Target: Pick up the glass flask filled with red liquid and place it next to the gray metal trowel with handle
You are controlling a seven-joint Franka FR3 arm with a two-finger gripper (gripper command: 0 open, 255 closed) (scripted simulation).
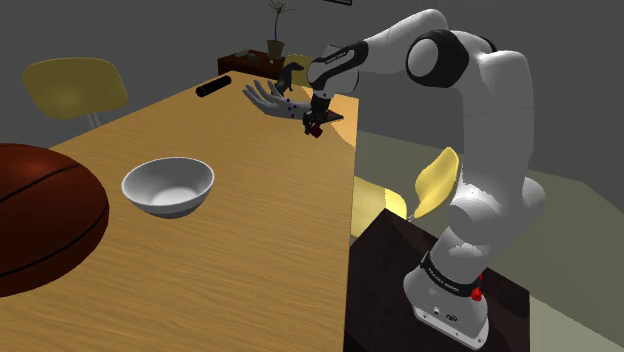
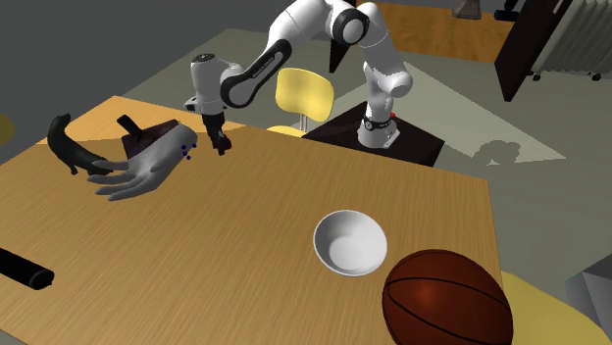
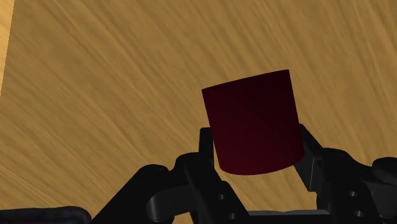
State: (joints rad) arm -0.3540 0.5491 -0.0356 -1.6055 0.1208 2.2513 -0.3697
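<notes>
The gripper [image 3: 256, 143] is closed on the dark red flask [image 3: 251, 118], its fingers clasping both sides, over the wooden table [image 1: 230, 270] near its edge. The carrying step seems in hand. In the second exterior view, what looks like the trowel [image 2: 132, 127] lies at nine o'clock from the gripper, behind a grey model hand [image 2: 147, 172]. The next move calls for travelling there and setting the flask upright beside it.

Dark red flask [image 3: 253, 121], black claw [image 3: 255, 141]

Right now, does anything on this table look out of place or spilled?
Nothing is spilled. The only oddity is a grey model hand lying on the wooden table, close to the dark red flask in the black jaws.
</notes>
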